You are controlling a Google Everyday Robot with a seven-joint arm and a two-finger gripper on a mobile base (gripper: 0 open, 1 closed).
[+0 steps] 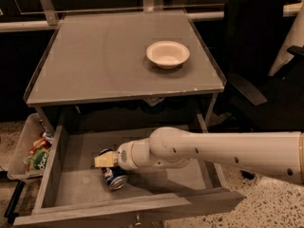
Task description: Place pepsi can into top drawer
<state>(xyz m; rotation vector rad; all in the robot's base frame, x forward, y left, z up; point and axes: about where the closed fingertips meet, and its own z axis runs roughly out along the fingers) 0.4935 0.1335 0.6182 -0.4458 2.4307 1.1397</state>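
The pepsi can is dark blue and lies on its side on the floor of the top drawer, silver end toward the front. The grey drawer is pulled out under the table. My gripper, on the end of the white arm, reaches into the drawer from the right. It sits just above and behind the can, right against it. I cannot tell whether it holds the can.
A white bowl stands on the grey table top. A clear plastic bin of snack packets hangs at the drawer's left. A dark office chair stands to the right.
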